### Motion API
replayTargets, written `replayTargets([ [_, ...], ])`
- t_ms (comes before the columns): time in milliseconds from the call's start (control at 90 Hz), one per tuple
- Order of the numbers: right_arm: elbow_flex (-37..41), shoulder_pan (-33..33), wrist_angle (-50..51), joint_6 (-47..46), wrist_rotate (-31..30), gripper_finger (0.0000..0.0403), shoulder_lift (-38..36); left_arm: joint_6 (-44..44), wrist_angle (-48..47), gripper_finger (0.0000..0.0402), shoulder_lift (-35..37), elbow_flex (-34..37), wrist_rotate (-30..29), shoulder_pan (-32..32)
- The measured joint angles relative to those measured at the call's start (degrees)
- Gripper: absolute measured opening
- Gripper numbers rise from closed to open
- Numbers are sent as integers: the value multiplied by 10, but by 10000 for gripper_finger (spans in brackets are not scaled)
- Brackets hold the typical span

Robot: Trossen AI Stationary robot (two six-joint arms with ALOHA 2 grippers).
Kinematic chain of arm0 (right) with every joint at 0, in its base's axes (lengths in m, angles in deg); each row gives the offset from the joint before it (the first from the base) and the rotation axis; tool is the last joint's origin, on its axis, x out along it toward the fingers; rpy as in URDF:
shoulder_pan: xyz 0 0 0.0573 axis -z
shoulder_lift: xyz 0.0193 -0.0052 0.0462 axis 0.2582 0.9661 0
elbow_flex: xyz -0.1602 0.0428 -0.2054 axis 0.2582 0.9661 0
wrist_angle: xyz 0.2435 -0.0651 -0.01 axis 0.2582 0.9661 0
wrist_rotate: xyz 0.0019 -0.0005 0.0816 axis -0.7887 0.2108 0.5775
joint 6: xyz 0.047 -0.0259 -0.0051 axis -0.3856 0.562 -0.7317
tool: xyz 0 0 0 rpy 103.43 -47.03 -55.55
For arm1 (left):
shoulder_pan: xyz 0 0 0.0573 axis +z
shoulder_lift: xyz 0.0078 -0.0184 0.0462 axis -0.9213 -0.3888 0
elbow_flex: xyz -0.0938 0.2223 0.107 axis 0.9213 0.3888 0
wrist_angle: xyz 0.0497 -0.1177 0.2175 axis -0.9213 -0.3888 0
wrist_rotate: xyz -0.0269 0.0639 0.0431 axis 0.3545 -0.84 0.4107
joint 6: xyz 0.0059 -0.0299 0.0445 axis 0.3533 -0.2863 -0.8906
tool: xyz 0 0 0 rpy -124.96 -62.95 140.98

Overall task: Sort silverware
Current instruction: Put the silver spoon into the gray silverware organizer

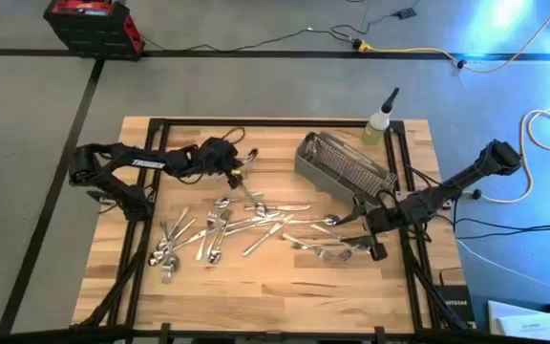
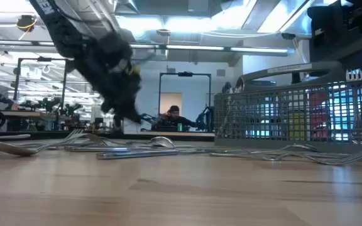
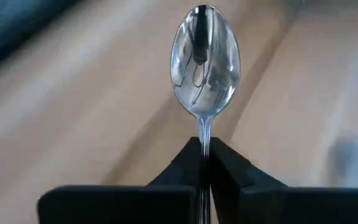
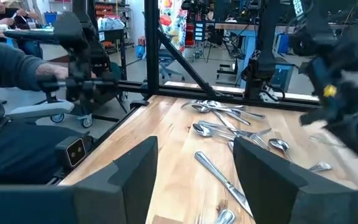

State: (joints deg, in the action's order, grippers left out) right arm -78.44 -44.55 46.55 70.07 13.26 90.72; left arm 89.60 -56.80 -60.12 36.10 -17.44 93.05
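The left hand is clamped on a spoon, left of the basket. The right hand gapes empty near the forks and spoons on the table.

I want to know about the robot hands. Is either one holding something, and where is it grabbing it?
The left gripper holds a spoon by its handle, just below the bowl. The right gripper is open, holding nothing.

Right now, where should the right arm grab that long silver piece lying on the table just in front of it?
Probably mid-handle: the silver piece lies flat on the table, handle clear there, so the open right end effector should drop straight down, fingers across it. The left end effector is shut on a spoon.
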Motion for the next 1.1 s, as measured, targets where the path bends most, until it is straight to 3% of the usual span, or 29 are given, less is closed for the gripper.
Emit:
replayTargets([
  [222,0,0,-1,2,0,193,0,69,228,2,21,0,11,-44],
  [389,0,0,-1,4,0,193,0,65,403,2,21,0,0,-91],
  [556,0,0,-11,19,-12,193,0,35,467,2,-3,-40,-31,-123],
  [833,0,0,-21,33,-20,193,0,-57,489,1,-160,-219,-27,-146],
  [1100,0,0,2,15,-20,193,0,-139,628,1,-338,-365,-1,-151],
])
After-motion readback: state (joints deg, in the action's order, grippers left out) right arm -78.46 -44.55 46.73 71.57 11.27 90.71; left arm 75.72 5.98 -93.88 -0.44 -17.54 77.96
